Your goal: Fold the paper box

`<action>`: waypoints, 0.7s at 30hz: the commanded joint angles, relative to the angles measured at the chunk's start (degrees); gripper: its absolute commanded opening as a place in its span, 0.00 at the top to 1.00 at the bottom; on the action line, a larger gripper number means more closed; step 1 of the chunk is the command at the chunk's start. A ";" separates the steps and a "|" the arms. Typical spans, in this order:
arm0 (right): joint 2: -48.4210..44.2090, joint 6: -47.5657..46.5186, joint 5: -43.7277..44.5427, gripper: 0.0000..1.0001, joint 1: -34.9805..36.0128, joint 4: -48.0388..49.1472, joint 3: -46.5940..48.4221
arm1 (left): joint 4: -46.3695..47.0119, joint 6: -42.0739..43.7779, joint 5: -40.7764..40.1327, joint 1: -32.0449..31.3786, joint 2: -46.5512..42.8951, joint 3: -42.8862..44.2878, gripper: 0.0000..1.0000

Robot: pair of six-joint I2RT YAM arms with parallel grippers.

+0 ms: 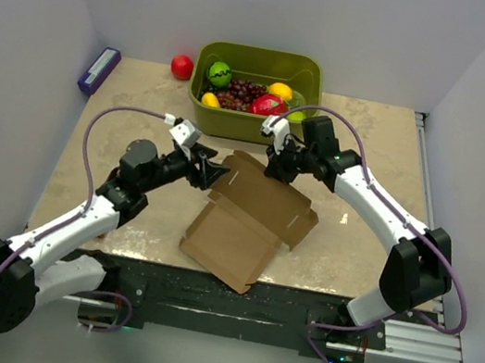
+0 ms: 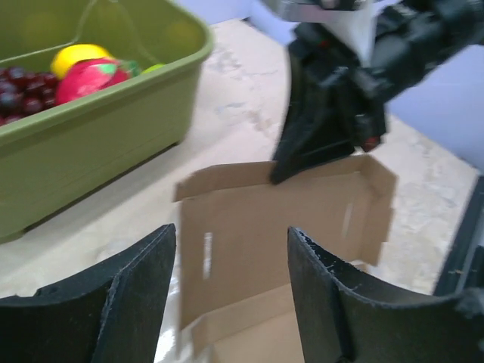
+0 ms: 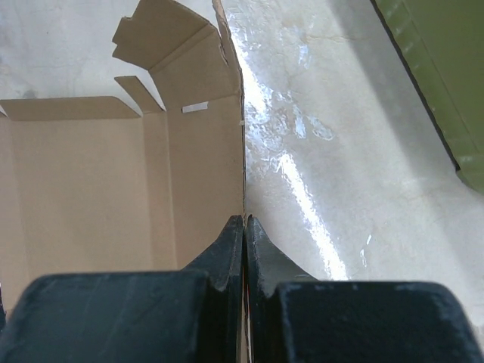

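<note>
**Q:** The right claw point(image 3: 244, 221): how do its fingers stand?

**A:** They are pressed together on a raised wall of the paper box point(image 1: 250, 220), with the thin cardboard edge pinched between the two tips. In the left wrist view, that claw comes down onto the top edge of the upright far panel.

**Q:** And the left claw point(image 2: 231, 231)?

**A:** Its fingers stand apart. The upright panel shows in the gap between them, just beyond the tips. Whether either tip touches the cardboard cannot be told.

**Q:** Where does the box lie?

**A:** It lies on the bench point(image 1: 353, 248), near the middle, between the two arms. It is partly opened, with one broad panel flat toward the near edge and the far panel and its flaps lifted. The left claw is at the box's far-left corner and the right claw at its far edge. The green tub point(image 1: 233, 125) of fruit stands behind the box, apart from it.
</note>
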 commanded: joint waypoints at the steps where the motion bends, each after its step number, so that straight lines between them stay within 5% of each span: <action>1: -3.14 3.08 2.00 1.00 0.21 0.77 0.40 | 8.14 -10.52 5.96 -1.66 1.68 -2.93 0.39; 9: -4.10 2.12 0.86 1.00 0.30 1.04 -1.01 | 10.60 -9.14 5.28 -1.67 11.52 -2.58 0.56; 19: -3.75 -0.09 -1.16 1.00 0.65 -0.37 -1.10 | 13.76 -5.88 -0.97 -0.09 18.20 0.41 0.63; 21: -3.40 -0.35 -1.52 1.00 0.74 -0.63 -1.18 | 14.38 -5.88 -2.28 1.31 19.17 0.41 0.71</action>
